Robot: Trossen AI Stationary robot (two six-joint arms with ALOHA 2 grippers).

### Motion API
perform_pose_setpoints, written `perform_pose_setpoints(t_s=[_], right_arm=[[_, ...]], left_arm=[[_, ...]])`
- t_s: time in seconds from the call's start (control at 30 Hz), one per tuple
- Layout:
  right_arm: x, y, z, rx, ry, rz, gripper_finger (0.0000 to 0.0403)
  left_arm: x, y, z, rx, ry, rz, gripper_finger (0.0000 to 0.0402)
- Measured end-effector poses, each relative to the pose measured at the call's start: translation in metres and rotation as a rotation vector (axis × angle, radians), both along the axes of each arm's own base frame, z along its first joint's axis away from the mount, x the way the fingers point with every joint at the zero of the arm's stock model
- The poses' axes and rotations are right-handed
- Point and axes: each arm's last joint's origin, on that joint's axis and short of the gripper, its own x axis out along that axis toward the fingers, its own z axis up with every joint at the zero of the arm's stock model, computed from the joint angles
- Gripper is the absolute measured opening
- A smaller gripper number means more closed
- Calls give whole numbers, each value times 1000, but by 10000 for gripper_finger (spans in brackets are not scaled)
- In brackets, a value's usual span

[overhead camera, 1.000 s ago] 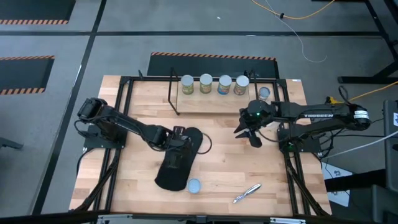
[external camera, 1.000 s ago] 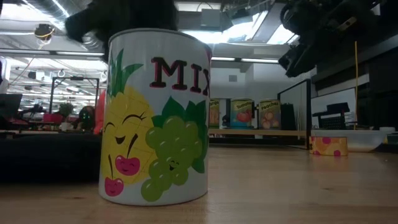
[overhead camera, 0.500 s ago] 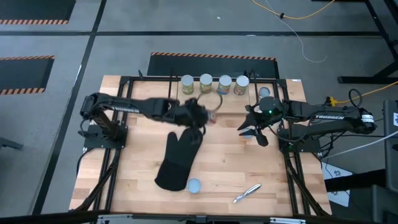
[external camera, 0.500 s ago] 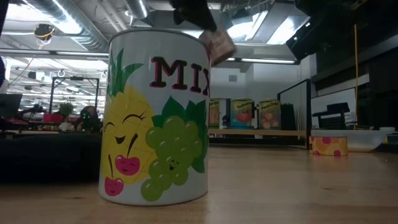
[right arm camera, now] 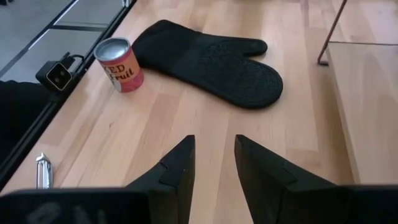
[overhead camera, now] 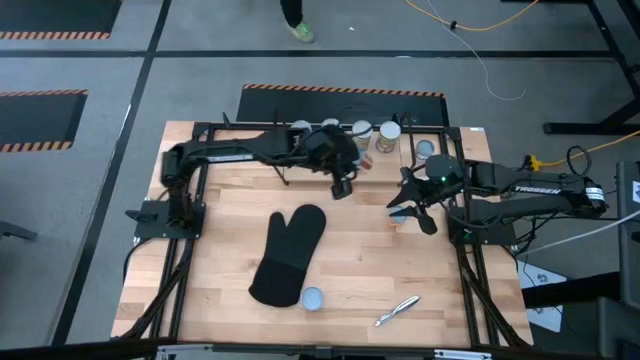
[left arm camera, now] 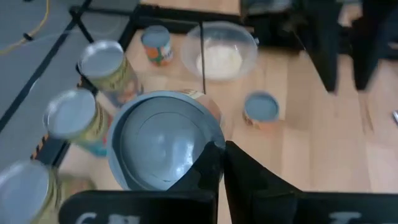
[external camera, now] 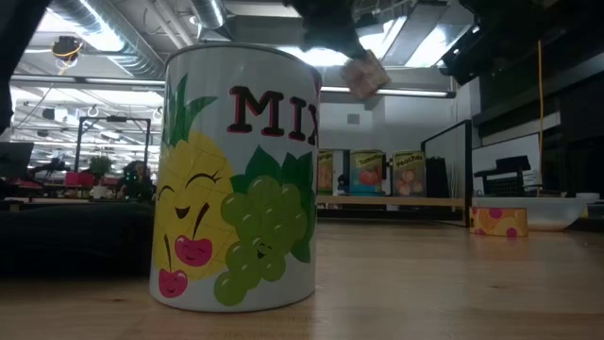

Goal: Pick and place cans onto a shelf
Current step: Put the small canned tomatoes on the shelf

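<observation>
My left gripper (overhead camera: 345, 178) is shut on a silvery-topped can (left arm camera: 163, 140) in the air at the front of the shelf (overhead camera: 378, 166); the low view shows this can (external camera: 363, 74) tilted, high above the table. Several cans (overhead camera: 388, 133) stand on the shelf's top board. My right gripper (overhead camera: 410, 208) is open and empty, high over the table right of the shelf, beside a pale-blue-topped can (left arm camera: 261, 109). Another can (overhead camera: 312, 297) stands near the front edge; it fills the low view (external camera: 236, 179). My left gripper holds the can at its top rim (left arm camera: 205, 146), on the side nearest the fingers (left arm camera: 208, 171). The fingers themselves hide how they close on it. The can is lifted clear of table and shelf and hangs tilted below the gripper.
A black oven mitt (overhead camera: 288, 255) lies mid-table beside the front can. A silvery pen-like item (overhead camera: 397, 310) lies near the front edge. A clear bowl (left arm camera: 221, 53) and one more can (left arm camera: 155, 43) sit right of the shelf. Bare wood lies between the mitt and my right gripper.
My left gripper has risen from over the mitt with a can and carried it toward the far edge and to the right, up to the shelf; the can is now lifted clear and tilted. My right gripper has shifted a little toward the right edge, staying open.
</observation>
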Motion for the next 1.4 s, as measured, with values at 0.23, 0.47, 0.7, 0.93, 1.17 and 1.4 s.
perform_pose_setpoints(t_s=[0.23, 0.47, 0.7, 0.93, 1.17, 1.4], right_arm=[[-15, 2, 8, -13, -31, -13, 118], [-18, 2, 9, -15, -40, -12, 118], [-18, 2, 9, -15, -37, -12, 118], [-18, 2, 9, -17, -38, -11, 118], [-18, 2, 9, -17, -38, -11, 118], [-18, 2, 9, -17, -38, -11, 118]], left_arm=[[31, 34, -32, -15, 64, 45, 2], [45, 60, -77, -98, 148, 147, 2], [51, 67, -99, -142, 192, 192, 2], [48, 68, -103, -163, 210, 219, 2], [50, 68, -107, -165, 216, 220, 5], [52, 68, -118, -171, 252, 220, 6]])
